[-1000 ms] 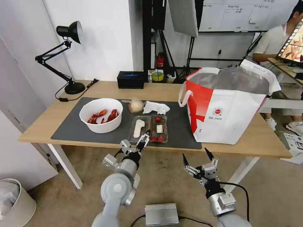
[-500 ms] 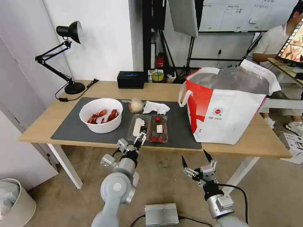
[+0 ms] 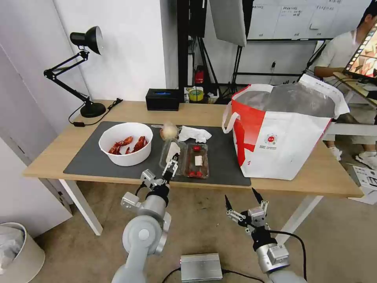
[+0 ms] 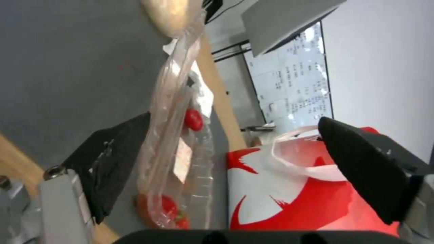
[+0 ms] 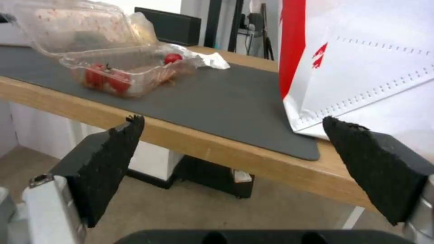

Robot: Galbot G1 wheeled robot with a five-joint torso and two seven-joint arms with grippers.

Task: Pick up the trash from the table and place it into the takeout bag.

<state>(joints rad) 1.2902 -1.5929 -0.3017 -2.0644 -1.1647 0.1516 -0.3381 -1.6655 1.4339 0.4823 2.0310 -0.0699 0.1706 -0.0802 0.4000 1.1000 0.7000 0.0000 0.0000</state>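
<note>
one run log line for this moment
left gripper: open, at lid of tomato tray | right gripper: open, below table edge | takeout bag: open

**What sits where on our desk**

We find the mat (image 3: 98, 163) along the front of the table (image 3: 59, 153), toward the left end. On it, the bowl of crayfish (image 3: 125, 148) stands at the left. Right of the bowl lies the hinged tray of tomatoes (image 3: 196, 160), close to the mat's front edge. Behind the tray, near the mat's rear edge, lie the small bag with the lump (image 3: 169, 130) and, to its right, the tissue (image 3: 194, 134). The takeout bag (image 3: 280, 135) stands toward the table's right end, its base overlapping the mat's right edge. At the rear left corner we see the lamp (image 3: 84, 70); the box (image 3: 162, 99) sits along the rear edge.
</note>
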